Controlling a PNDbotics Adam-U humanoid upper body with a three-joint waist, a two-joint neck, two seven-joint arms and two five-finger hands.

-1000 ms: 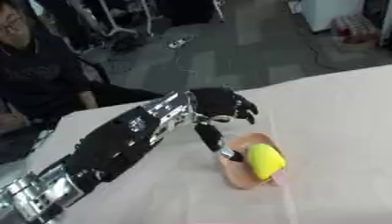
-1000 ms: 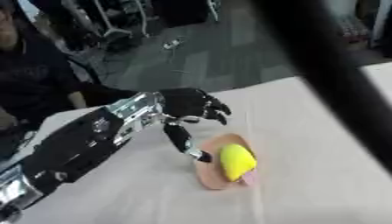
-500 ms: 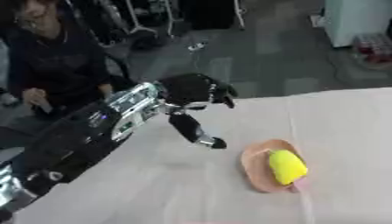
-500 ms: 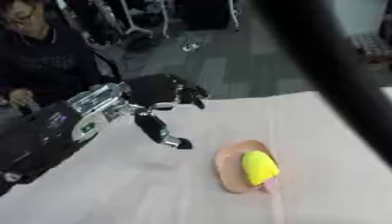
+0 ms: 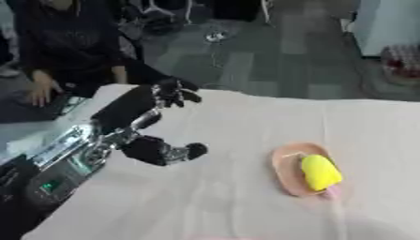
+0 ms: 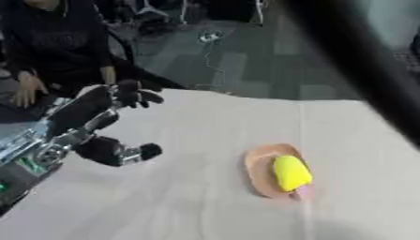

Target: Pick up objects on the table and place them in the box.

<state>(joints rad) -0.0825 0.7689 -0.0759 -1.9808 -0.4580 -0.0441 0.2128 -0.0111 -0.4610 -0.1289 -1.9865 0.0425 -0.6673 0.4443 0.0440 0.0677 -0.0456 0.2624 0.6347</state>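
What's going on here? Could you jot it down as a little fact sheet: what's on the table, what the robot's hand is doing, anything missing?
surface: table under a pale cloth
objects: yellow object lying on a pink plate
left hand: raised over the table's far left side, apart from the plate, holding nothing; fingers curled
right hand: not in view
box: none visible in either view
task state: yellow object on the plate, left hand withdrawing
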